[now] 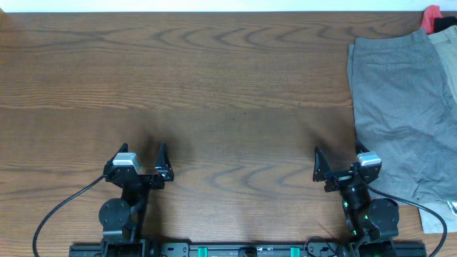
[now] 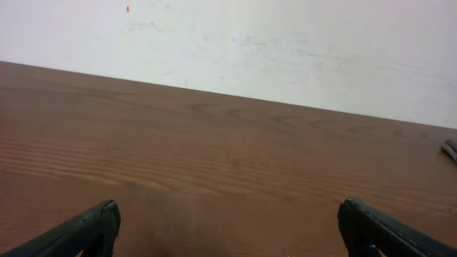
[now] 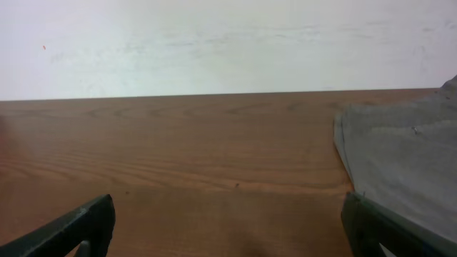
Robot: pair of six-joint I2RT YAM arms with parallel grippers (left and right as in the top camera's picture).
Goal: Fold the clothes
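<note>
Mid-grey shorts lie flat at the right side of the table, with a stitched pocket near the top. They also show at the right of the right wrist view. A paler beige garment lies under them at the far right edge. My left gripper is open and empty above bare wood at the front left; its fingers show in the left wrist view. My right gripper is open and empty at the front right, its right finger just beside the left edge of the shorts.
A red and black item sits at the far right corner. A pale wall runs behind the table's far edge. Cables trail from both grippers out to the sides and toward the front edge.
</note>
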